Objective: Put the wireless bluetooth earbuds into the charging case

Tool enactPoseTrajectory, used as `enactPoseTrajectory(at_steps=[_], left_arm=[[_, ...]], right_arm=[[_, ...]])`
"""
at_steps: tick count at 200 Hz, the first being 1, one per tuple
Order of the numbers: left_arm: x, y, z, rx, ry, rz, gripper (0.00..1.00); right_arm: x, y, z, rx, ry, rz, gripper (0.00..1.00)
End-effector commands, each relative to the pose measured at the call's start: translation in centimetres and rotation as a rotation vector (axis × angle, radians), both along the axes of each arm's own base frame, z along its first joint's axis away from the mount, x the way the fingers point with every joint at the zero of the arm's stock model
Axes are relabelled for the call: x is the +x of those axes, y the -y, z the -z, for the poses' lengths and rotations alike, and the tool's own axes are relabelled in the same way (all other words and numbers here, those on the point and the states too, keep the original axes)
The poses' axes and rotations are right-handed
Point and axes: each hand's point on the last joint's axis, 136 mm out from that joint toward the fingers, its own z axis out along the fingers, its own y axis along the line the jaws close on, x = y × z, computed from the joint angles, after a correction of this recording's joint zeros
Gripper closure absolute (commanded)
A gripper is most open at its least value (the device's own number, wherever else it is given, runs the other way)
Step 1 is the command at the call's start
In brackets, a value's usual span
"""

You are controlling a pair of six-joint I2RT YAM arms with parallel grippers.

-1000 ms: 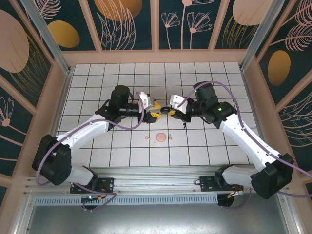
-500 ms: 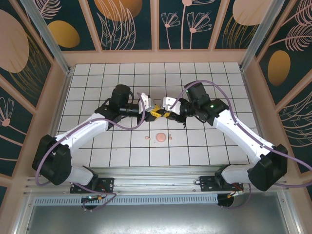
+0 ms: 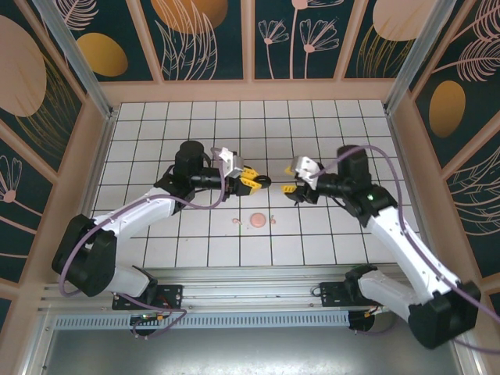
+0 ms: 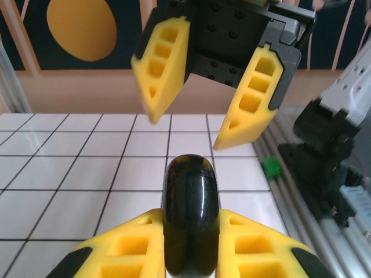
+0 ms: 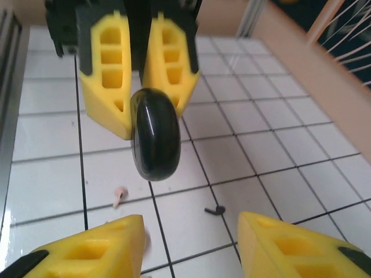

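The left gripper (image 3: 248, 180) pinches the black charging case (image 3: 264, 183) tight. To its right, a little apart, the right gripper (image 3: 291, 187) has its fingers spread wide. A pink earbud (image 5: 119, 196) and a black earbud (image 5: 215, 210) lie on the white table (image 3: 156, 125), nearer than the case.

1. Open air separates the glossy black oval case (image 3: 264, 183) on the left from the right gripper (image 3: 291, 188), jaws spread.
2. Below, a tiny black stemmed earbud (image 5: 215, 210) and a pale pink earbud (image 5: 119, 196) litter the tiles.
3. Nearer lies a round pink disc (image 3: 257, 220).
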Motion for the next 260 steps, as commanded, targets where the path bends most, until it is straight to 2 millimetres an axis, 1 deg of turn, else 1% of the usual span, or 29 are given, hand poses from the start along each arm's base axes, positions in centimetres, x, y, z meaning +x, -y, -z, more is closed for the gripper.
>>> enactPoseTrajectory(at_steps=[1, 29, 69, 115, 168, 223, 260], left_arm=[[-1.0, 0.1, -3.2, -0.131, 0.007, 0.058, 0.88], [-1.2, 0.0, -4.0, -0.159, 0.007, 0.062, 0.88], [-1.3, 0.0, -4.6, -0.178, 0.011, 0.07, 0.88], [-1.4, 0.0, -4.9, -0.187, 0.007, 0.073, 0.88], [-1.4, 0.0, -5.2, -0.191, 0.013, 0.077, 0.88], [-1.4, 0.0, -5.4, -0.194, 0.019, 0.079, 0.88], [-1.5, 0.0, -5.5, -0.194, 0.015, 0.084, 0.88]], right_arm=[[-2.5, -0.4, -3.8, 0.223, 0.044, -0.12, 0.51], [-2.8, -0.9, -4.4, 0.268, 0.021, -0.165, 0.49], [-2.4, -1.4, -5.0, 0.3, 0.009, -0.204, 0.49], [-2.4, -2.5, -5.0, 0.3, -0.01, -0.25, 0.5], [-1.9, -3.6, -4.9, 0.3, -0.026, -0.281, 0.51], [-1.7, -4.3, -4.9, 0.3, -0.036, -0.307, 0.56], [-1.5, -4.5, -4.7, 0.302, -0.037, -0.311, 0.64]])
